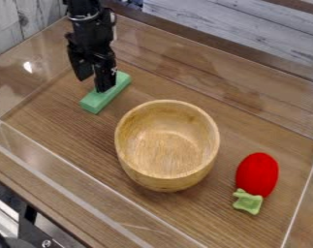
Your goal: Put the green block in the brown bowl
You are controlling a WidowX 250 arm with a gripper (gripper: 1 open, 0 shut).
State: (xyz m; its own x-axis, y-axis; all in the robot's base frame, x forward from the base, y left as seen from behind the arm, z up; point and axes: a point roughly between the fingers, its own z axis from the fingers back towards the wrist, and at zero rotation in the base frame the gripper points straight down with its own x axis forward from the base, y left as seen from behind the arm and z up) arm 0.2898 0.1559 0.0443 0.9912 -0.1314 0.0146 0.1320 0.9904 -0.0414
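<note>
Lying flat on the wooden table (68, 165), green block (106, 94), just left of brown bowl (168, 144). Hovering over its far end, gripper (93, 75), fingers spread apart. Probably light, rigid; gripping across narrow sides.

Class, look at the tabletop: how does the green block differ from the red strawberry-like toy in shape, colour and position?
The green block is a flat, straight bar; the red strawberry-like toy is rounded.
The block is plain green; the toy is red with a green leaf.
The block lies left of the brown bowl, under the open gripper; the toy lies to the bowl's right.
Both rest on the wooden table.
</note>
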